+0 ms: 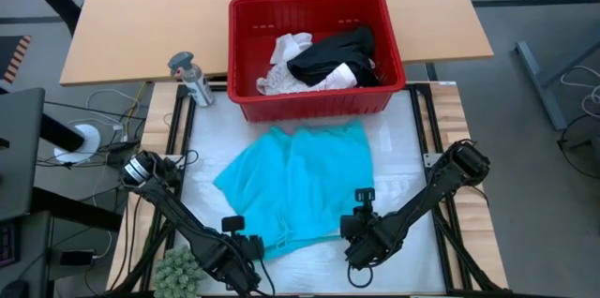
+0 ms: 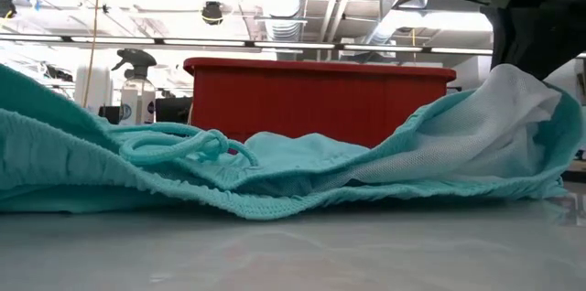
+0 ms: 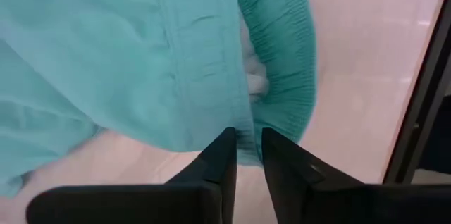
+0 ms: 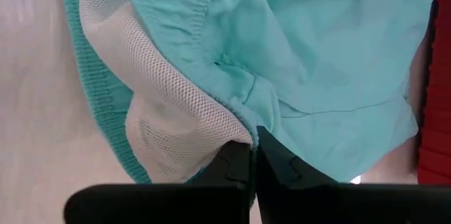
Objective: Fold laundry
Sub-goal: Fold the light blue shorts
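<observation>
Both arms reach low over the counter [image 1: 394,162]. The right hand [image 4: 252,155] pinches the teal shorts [image 1: 295,181]. The left hand [image 3: 244,146], nearly closed, touches their hem

Teal shorts [image 1: 295,184] matt cloth, white mesh lining; basket [image 1: 246,17] glossy red plastic; tabletop [image 1: 141,17] smooth white

Red basket [image 1: 246,101] walls the table's far edge behind the teal shorts [image 1: 300,181]; right side lies bare

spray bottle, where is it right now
In the high view the spray bottle stands at the table's left side, just left of the red basket.
</observation>
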